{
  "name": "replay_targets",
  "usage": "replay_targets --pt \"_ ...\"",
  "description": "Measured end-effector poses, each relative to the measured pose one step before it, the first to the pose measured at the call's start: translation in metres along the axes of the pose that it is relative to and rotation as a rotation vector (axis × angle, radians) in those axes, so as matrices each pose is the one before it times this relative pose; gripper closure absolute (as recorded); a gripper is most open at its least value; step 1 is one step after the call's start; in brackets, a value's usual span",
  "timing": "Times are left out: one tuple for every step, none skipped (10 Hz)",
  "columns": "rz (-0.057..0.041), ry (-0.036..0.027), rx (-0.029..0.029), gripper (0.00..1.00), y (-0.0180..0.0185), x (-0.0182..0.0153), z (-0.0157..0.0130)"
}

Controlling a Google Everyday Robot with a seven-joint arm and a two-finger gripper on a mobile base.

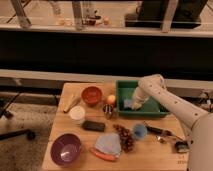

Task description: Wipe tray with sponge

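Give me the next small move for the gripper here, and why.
Probably a short sideways stroke along the tray floor. The gripper is shut on the sponge and sits down inside the tray at its left-centre, so the sponge looks in place to wipe; much of the floor to the right looks uncovered.

My pincer point(134, 104) is closed on the small blue sponge point(129, 103), pressing it inside the green rectangular tray point(150, 113) on my desk point(65, 130).
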Motion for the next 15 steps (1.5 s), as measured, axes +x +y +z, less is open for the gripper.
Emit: replay_targets --pt "0.00321 0.00133 -0.00223 0.94 0.00048 0.00091 0.00088" --pt "0.00509 0.00288 -0.00182 0.94 -0.00034 0.00144 0.00006" --pt "0.0048 0.00468 0.00114 0.94 -0.00169 0.00267 0.0" --pt "0.0088 0.0055 0.00232 0.94 -0.00245 0.00475 -0.00021" --pt "0.00987 0.00659 0.0019 0.94 -0.00312 0.00528 -0.00018" --pt "0.01019 0.00483 0.00222 0.94 -0.00388 0.00438 -0.00004" --pt "0.00956 0.00211 0.00269 0.94 -0.00325 0.00358 0.00006" --pt "0.01098 0.0017 0.00418 0.94 -0.00389 0.00421 0.00005" --pt "0.00887 0.00225 0.00218 0.94 -0.00317 0.0042 0.00031" --pt "0.01024 0.00268 0.00102 0.94 -0.00339 0.00418 0.00084" --pt "0.0132 0.00123 0.00104 0.94 -0.00332 0.00515 0.00104" --pt "0.01725 0.00459 0.00048 0.94 -0.00346 0.0081 0.00108" --pt "0.01547 0.00396 -0.00183 0.94 -0.00204 0.00703 0.00151" --pt "-0.001 0.00136 -0.00109 0.94 0.00053 0.00039 -0.00019" --pt "-0.00136 0.0017 -0.00093 0.94 0.00047 0.00029 -0.00152"
